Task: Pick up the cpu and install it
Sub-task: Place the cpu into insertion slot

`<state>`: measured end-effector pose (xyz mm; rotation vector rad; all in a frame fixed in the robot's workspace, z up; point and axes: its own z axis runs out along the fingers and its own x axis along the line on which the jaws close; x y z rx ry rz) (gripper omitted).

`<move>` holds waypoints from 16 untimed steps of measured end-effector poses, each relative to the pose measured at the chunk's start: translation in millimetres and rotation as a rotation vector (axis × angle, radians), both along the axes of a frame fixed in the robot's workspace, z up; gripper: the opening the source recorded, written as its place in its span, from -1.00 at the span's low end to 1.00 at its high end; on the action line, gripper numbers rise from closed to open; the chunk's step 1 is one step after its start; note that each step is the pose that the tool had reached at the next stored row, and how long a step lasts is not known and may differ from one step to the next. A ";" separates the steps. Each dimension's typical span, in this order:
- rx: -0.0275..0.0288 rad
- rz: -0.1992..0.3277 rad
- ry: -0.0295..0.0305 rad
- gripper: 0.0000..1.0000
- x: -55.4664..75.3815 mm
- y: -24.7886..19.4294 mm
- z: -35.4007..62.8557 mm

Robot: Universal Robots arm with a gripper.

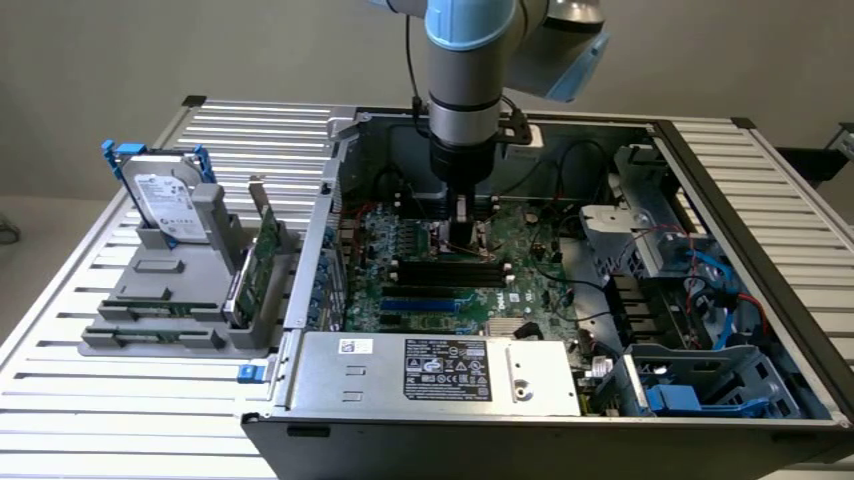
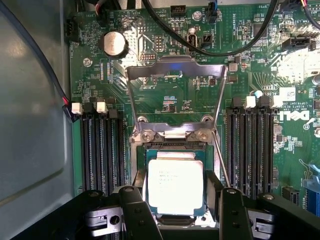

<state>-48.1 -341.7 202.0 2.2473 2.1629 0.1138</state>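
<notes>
We are finding the gripper (image 2: 176,202) open around the cpu (image 2: 175,184), its black fingers (image 2: 134,207) standing clear of two opposite edges. The cpu is lying level over the socket (image 2: 175,148), within its outline; whether it is seated we cannot tell. Beyond the socket, the hinged load frame (image 2: 175,70) is standing flipped open. Memory slots (image 2: 100,150) are flanking the socket on both sides. Farther beyond the socket, a coin battery (image 2: 114,43) is sitting on the motherboard (image 2: 280,75).

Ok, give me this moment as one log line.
gripper: low over cpu | cpu: within socket outline, seating unclear | load plate: raised open | location: motherboard
</notes>
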 end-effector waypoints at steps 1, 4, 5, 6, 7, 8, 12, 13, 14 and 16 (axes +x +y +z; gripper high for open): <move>0.0000 0.000 -0.0005 0.09 0.0 0.0 -0.5; 0.0000 0.001 -0.0013 0.09 0.0 0.0 -2.2; 0.0000 0.001 -0.0015 0.09 0.0 0.0 -2.8; -0.0001 0.001 -0.0017 0.09 0.0 0.0 -3.4; -0.0001 0.002 -0.0018 0.09 0.0 0.0 -3.9; -0.0002 0.002 -0.0018 0.09 -0.1 -0.1 -4.3; -0.0010 0.002 -0.0021 0.09 0.0 0.0 -4.7; -0.0013 0.002 -0.0023 0.09 0.0 0.0 -4.8; -0.0022 0.002 -0.0024 0.09 0.0 0.0 -5.0; -0.0064 0.002 -0.0024 0.09 0.0 0.0 -5.2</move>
